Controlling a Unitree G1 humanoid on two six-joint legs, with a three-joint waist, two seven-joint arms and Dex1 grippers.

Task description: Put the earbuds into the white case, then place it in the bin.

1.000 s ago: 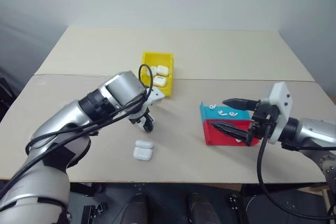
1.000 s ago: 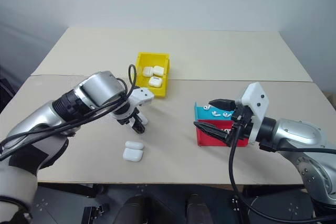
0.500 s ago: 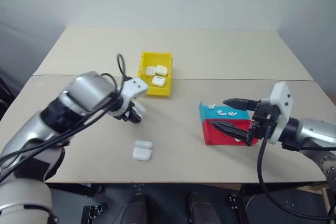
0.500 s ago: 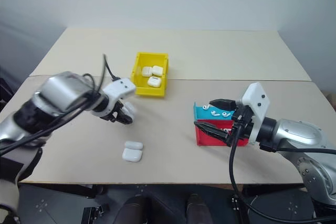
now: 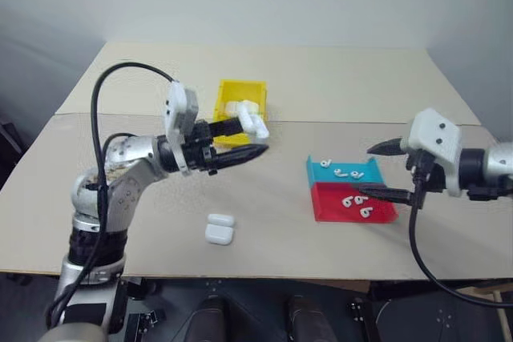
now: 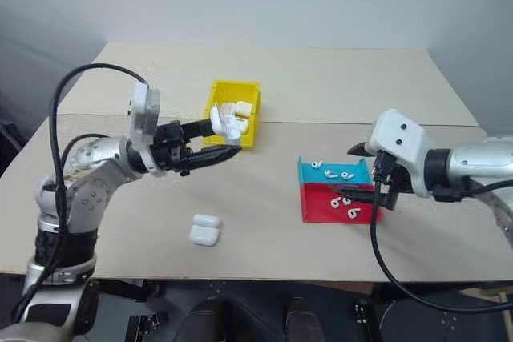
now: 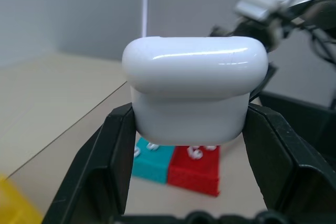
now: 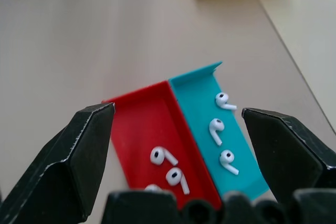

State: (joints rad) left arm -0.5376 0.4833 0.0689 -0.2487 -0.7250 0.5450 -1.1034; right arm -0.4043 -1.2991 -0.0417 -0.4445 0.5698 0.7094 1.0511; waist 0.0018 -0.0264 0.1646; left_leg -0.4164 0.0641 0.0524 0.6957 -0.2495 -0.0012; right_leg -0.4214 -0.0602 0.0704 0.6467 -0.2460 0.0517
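Head view — left gripper jaws clenched on white case, raised before the bin, mid-bench.
Left wrist view — case seated squarely; keep level.
Right wrist view — jaws released above tray of earbuds; approach one stem-first.

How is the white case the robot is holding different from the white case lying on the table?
The held case is up in the air, clamped between the fingers of the left end effector; the table case lies loose on the table, touching nothing else. The held case hangs close in front of the yellow bin; the table case lies nearer the table's front edge. Both are small, glossy, white and rounded.
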